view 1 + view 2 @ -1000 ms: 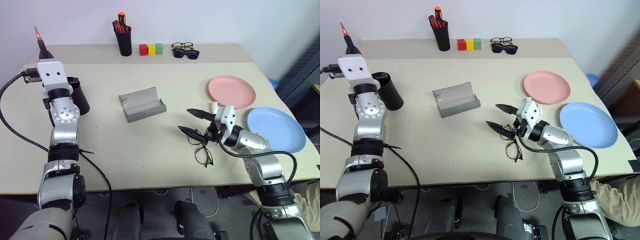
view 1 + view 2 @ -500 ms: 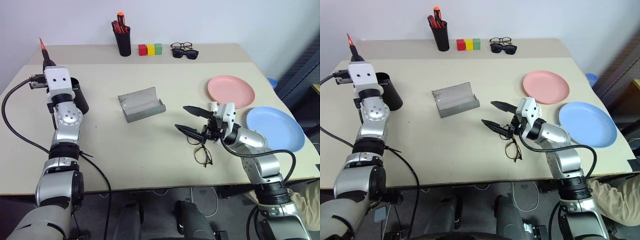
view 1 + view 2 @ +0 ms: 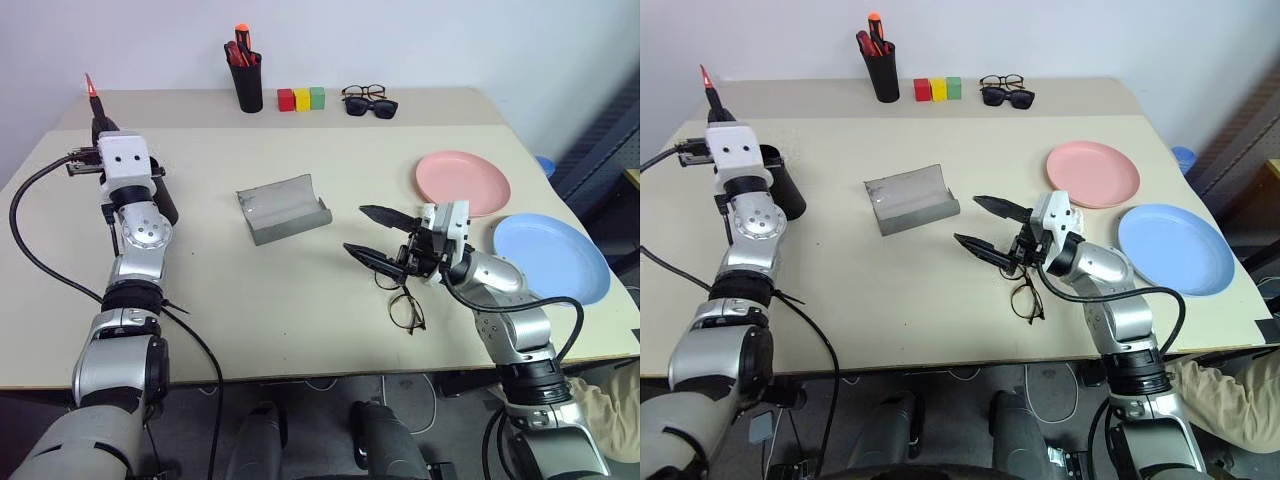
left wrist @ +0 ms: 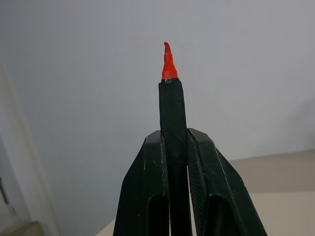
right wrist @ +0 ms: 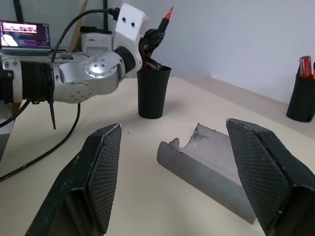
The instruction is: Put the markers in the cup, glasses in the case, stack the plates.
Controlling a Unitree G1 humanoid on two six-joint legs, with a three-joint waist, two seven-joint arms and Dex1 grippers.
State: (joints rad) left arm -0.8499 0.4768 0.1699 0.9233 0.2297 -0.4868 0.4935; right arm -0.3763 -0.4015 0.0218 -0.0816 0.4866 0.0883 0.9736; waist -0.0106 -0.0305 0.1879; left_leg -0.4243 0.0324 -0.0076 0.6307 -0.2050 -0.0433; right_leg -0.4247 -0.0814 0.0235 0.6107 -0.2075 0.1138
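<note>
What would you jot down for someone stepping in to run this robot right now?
Left gripper: shut on the red marker, tip up, beside the black cup; not dropped in yet.
Right gripper: open, holding nothing, hovering by the wire-frame glasses, which lie on the table.
Grey case: open mid-table, nothing in it.
Pink plate and blue plate: side by side, unstacked.
Left: marker in the cup, glasses in the case, stack plates.

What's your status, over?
Left gripper shut on marker, beside cup. Right gripper open, empty, over glasses. Case open; plates unstacked. Nothing in the way.
</note>
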